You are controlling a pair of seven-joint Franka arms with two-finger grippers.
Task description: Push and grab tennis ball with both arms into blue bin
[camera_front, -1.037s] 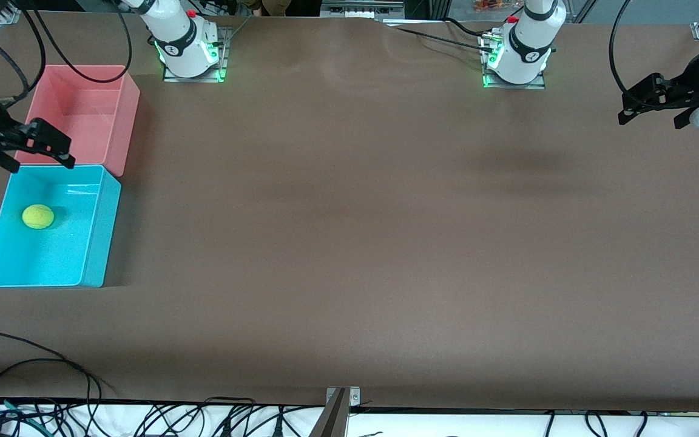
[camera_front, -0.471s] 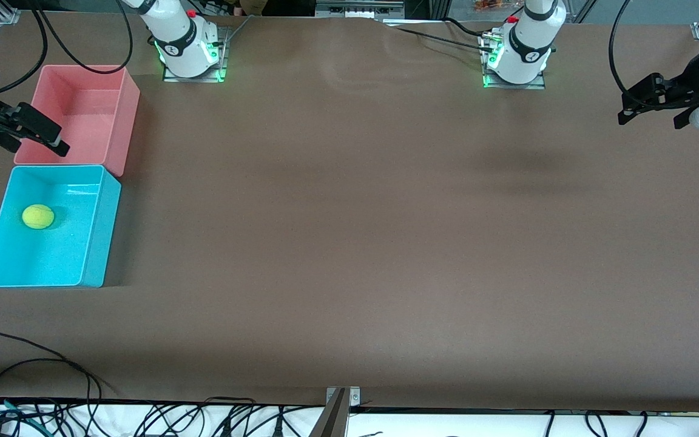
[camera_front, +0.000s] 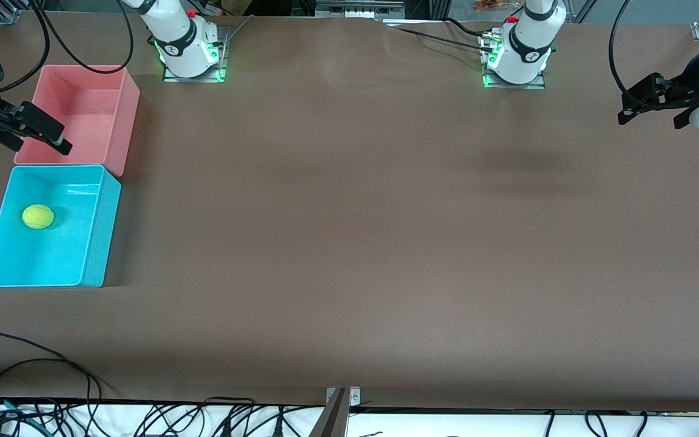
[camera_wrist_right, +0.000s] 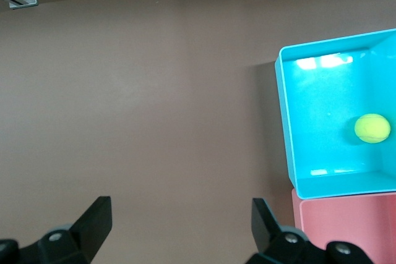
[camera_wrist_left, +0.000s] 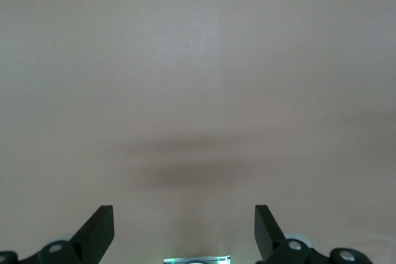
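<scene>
Glossy blue plastic bin (camera_front: 99, 233), fuzzy felt ball (camera_front: 38, 216), glossy pink plastic bin (camera_front: 126, 121), all on a matt brown counter (camera_front: 349, 243).

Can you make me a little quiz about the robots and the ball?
1. True or false: the ball lies in the blue bin.
2. Which bin is nearer the front camera? A) the pink bin B) the blue bin
3. Fill in: the fingers of both the left gripper and the right gripper are ____.

Key: 1. True; it rests on the bin's floor, with neither gripper touching it. 2. B; the two bins sit side by side at the right arm's end of the table. 3. Open; the right gripper is over the table beside the pink bin, the left over bare table.
</scene>
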